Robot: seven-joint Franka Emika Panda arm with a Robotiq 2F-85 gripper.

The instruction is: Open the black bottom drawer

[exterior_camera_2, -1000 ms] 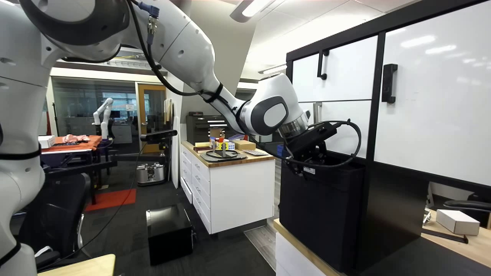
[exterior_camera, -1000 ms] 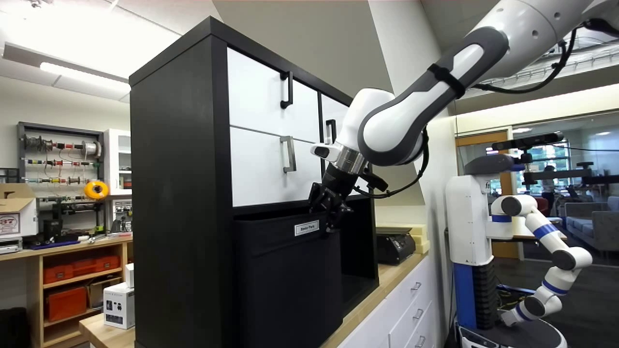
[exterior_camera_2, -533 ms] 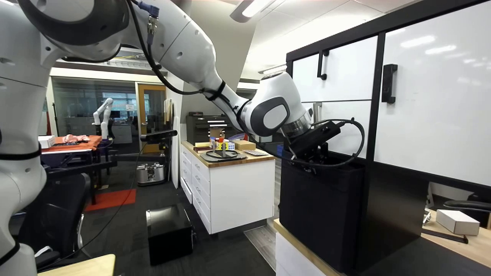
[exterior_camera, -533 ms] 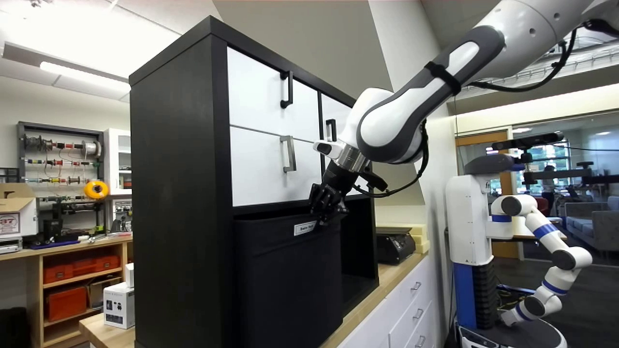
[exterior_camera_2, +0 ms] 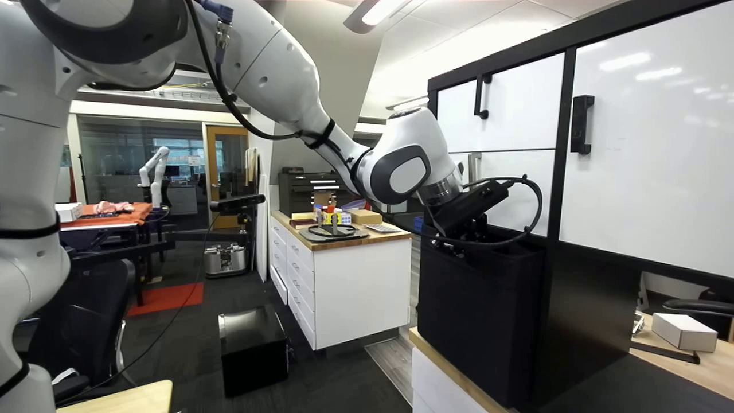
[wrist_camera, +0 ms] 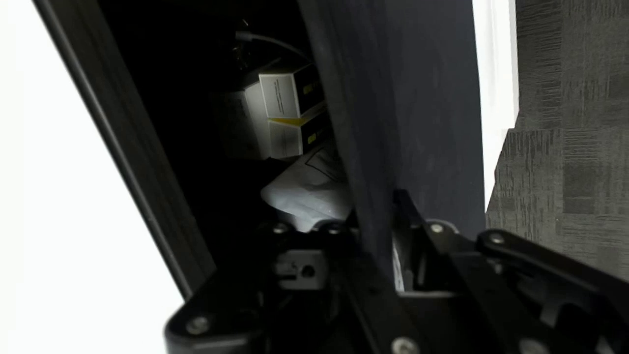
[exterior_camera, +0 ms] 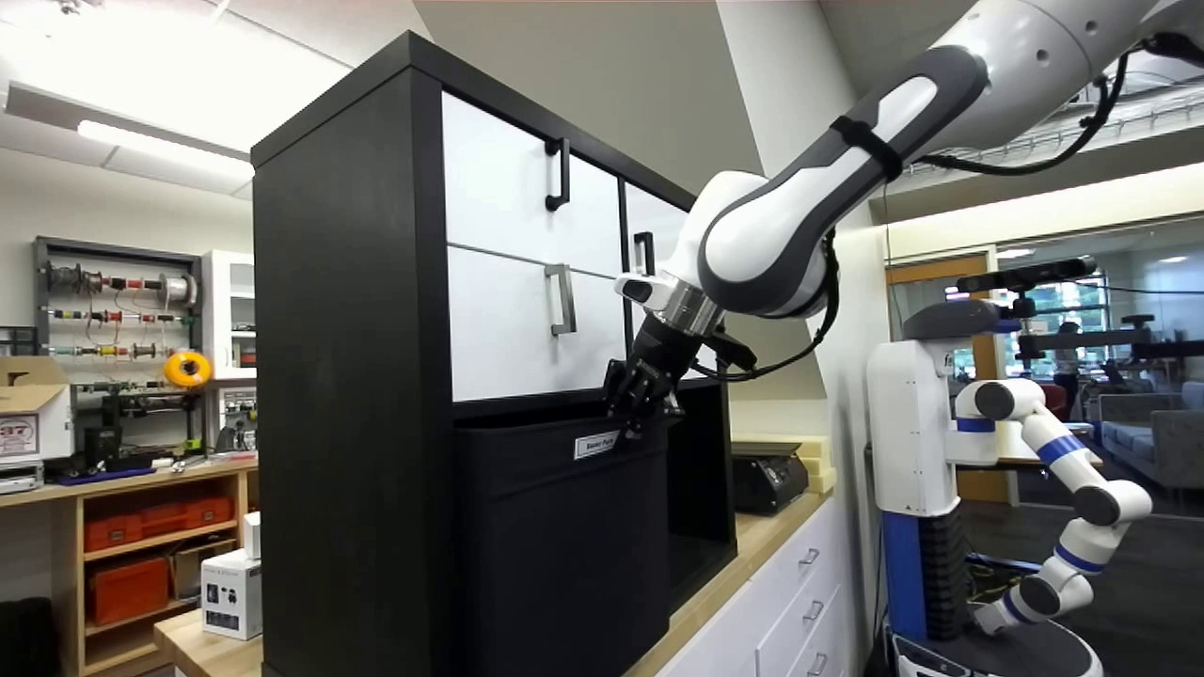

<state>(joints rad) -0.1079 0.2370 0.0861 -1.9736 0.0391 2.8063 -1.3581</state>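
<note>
A black cabinet (exterior_camera: 339,329) stands on a wooden counter (exterior_camera: 762,545). In both exterior views the robot arm (exterior_camera: 837,183) reaches down to it. The black bottom drawer (exterior_camera: 564,545) sits in the lower part of the cabinet, beneath two white-fronted drawers (exterior_camera: 503,329) with handles. From the wrist, a gap shows between the cabinet's dark rail (wrist_camera: 137,152) and the drawer's front wall (wrist_camera: 432,108), and the inside shows. The hand (wrist_camera: 376,216) grips this wall at its top edge, one finger within the drawer and one against the outer face. In the drawer lies a whitish bag (wrist_camera: 307,194), beside two boxes (wrist_camera: 279,96) with white and black sides. A pale label (exterior_camera: 596,445) sits on the drawer's face, just beside the hand in an exterior view, its print hard to read. A light-coloured cable (wrist_camera: 270,39) lies near the boxes.
</note>
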